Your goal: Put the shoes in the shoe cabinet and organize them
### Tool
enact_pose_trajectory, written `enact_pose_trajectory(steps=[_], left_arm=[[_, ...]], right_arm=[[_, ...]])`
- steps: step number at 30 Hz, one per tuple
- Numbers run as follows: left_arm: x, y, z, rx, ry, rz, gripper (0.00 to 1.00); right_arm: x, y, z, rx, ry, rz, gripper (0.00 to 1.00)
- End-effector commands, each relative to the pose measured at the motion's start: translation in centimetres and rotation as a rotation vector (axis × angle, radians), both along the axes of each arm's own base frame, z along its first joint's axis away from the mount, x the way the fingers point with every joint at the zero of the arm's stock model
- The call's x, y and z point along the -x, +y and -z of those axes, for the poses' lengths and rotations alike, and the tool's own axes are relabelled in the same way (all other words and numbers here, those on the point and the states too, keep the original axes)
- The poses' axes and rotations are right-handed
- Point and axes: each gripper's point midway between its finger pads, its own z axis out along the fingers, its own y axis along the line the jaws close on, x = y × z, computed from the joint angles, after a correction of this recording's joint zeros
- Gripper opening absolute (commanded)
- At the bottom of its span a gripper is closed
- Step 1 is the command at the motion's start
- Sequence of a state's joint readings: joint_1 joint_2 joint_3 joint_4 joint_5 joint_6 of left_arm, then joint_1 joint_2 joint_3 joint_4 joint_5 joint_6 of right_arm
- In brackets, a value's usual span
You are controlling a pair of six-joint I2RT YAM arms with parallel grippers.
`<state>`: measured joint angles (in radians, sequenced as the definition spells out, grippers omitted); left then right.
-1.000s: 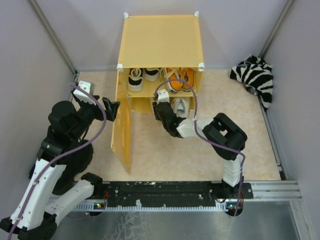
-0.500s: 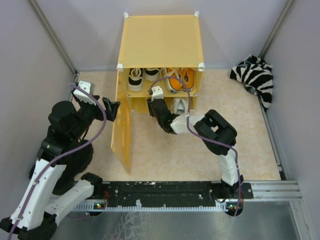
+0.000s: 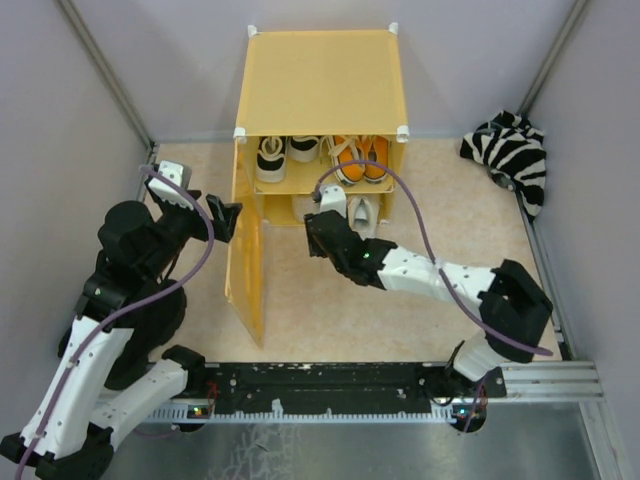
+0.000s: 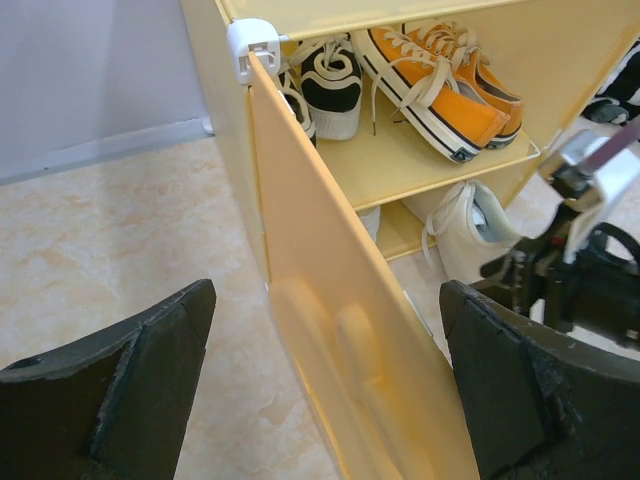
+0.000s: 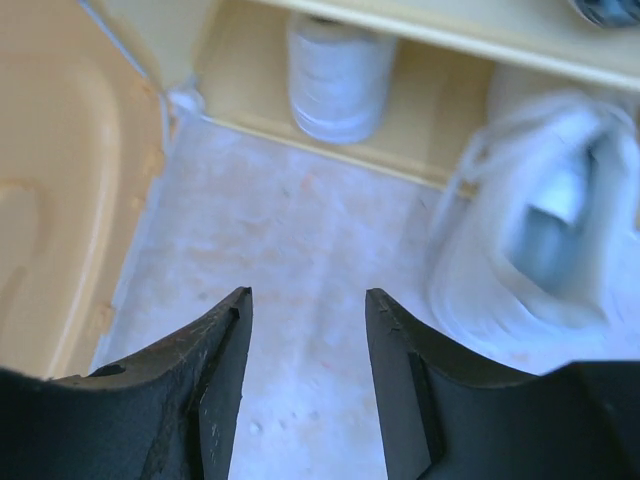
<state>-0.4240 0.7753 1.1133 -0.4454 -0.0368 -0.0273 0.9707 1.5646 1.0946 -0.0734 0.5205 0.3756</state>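
The yellow-orange shoe cabinet (image 3: 320, 80) stands at the back with its door (image 3: 245, 262) swung open. Black sneakers (image 3: 270, 158) and orange sneakers (image 3: 358, 158) sit on the upper shelf, and off-white sneakers (image 3: 362, 212) sit in the lower compartment. My left gripper (image 3: 222, 218) is open and empty, and the door (image 4: 340, 300) stands between its fingers, against the right one. My right gripper (image 3: 314, 228) is open and empty, just in front of the lower compartment. In the right wrist view one off-white sneaker (image 5: 540, 250) lies ahead to the right and another (image 5: 335, 75) sits deeper inside.
A zebra-striped fabric bundle (image 3: 512, 152) lies in the back right corner. Grey walls close in both sides. The open door (image 5: 70, 220) stands close to the left of my right gripper. The right arm (image 4: 580, 270) shows at the right of the left wrist view.
My right arm has stretched out, with its elbow swung right and towards the near edge. Its gripper has drawn back a little from the lower compartment. The left arm has not moved.
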Motion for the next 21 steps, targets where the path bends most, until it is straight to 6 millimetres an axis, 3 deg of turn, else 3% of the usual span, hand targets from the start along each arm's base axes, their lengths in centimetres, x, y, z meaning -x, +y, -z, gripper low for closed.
enact_pose_trajectory(steps=[1,5,9,21], left_arm=[[0.0,0.0,2.0,-0.047,0.057,0.005,0.99],[-0.1,-0.2,2.1,-0.043,0.062,0.013,0.99],[-0.4,-0.4,2.1,-0.043,0.063,0.016,0.99],[-0.3,-0.2,2.5,-0.049,0.071,0.009,0.99]], right_arm=[[3.1,-6.7,3.7,0.141,0.119,0.153,0.49],[5.1,-10.7,6.2,0.215,0.177,0.250,0.49],[4.8,-11.7,7.2,0.188,0.166,0.291,0.49],[-3.2,-11.6,6.5,0.009,-0.132,0.314,0.47]])
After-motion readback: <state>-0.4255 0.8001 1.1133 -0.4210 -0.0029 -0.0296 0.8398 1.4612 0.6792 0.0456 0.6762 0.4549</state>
